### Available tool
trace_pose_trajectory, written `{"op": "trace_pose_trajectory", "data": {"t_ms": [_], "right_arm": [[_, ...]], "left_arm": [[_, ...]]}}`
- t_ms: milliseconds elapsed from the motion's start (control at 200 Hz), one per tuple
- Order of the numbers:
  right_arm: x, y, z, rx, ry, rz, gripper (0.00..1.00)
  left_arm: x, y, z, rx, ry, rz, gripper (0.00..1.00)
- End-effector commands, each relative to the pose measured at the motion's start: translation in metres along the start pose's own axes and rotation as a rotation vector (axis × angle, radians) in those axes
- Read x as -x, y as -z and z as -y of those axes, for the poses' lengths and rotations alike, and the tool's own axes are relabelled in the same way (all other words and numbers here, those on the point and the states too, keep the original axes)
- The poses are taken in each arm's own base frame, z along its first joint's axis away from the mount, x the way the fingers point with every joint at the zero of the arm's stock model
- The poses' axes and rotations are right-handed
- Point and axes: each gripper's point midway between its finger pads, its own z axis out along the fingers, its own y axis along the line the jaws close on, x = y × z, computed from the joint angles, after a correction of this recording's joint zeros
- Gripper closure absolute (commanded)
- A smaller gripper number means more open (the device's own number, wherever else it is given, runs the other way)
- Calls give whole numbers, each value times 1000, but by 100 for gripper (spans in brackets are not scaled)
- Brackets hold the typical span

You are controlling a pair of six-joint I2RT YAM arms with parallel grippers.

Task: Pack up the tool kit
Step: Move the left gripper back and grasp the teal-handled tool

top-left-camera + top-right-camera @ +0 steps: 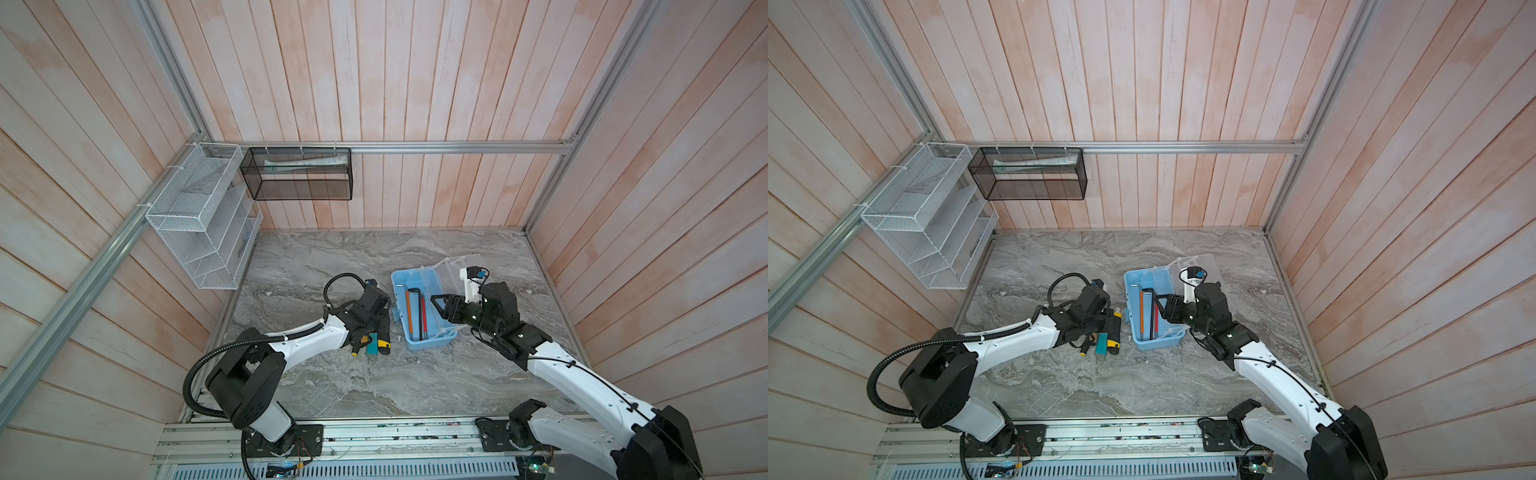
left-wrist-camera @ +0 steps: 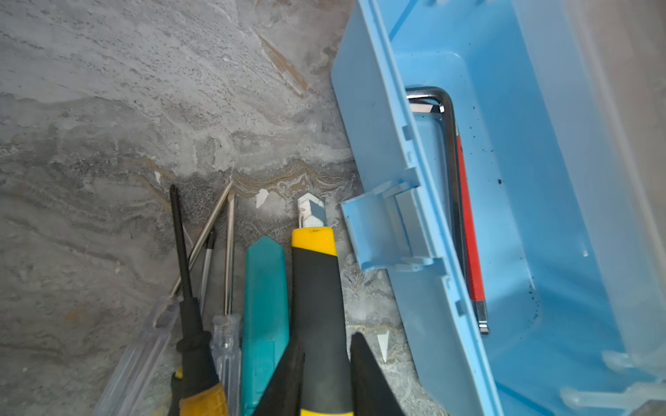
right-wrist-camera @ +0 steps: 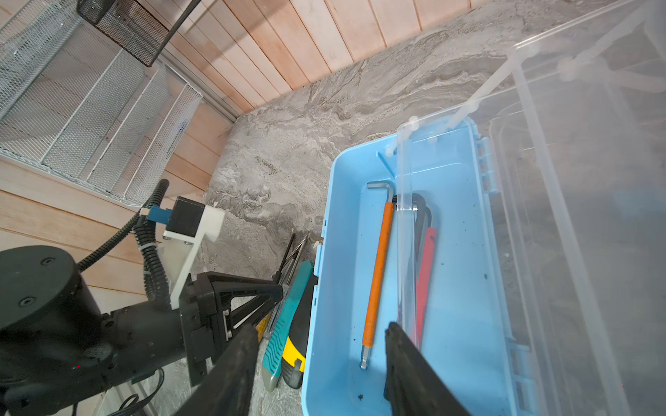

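Tool kit [image 1: 432, 344] [image 1: 1158, 343] sits open on the grey marbled tabletop [image 1: 332, 257], just beside the left gripper [image 2: 326, 342] on the side facing the right arm, and directly under the right gripper [image 3: 319, 327] [image 1: 436, 306]. Its clear lid [image 3: 576, 180] is swung back, toward the right arm's side.

The left gripper is low over a row of loose tools lying alongside the tool kit's latch wall. Its jaws are drawn in narrowly on the black-and-yellow utility knife [image 2: 317, 288], one finger against each side of the handle. The knife's blade tip points ahead of the fingers and ends near the case's light-blue latch [image 2: 378, 230], without touching it as far as the left wrist view shows. On the knife's other side lie a teal cutter [image 2: 265, 306], then a black-shafted screwdriver [image 2: 187, 288] and clear-handled screwdrivers [image 2: 227, 342], all roughly parallel.

The right gripper hangs above the case's near end with its jaws spread about halfway and nothing between them. One finger is over the blue floor, the other out past the latch wall. Ahead of it inside the case lie an orange-sleeved hex key [image 3: 376, 273] and a red-sleeved hex key [image 3: 425, 273].
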Motion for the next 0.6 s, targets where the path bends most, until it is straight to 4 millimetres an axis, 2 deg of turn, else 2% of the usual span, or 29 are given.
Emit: {"op": "trace_pose_trajectory", "data": {"t_ms": [0, 420, 595], "right_arm": [[4, -2, -2, -7, 3, 0, 43], [-5, -11, 5, -15, -2, -23, 44], [-7, -12, 6, -17, -2, -25, 39]], "left_arm": [[-8, 1, -3, 1, 14, -7, 74], [-36, -7, -27, 86, -1, -81, 74], [-43, -10, -33, 110, -6, -101, 74]]}}
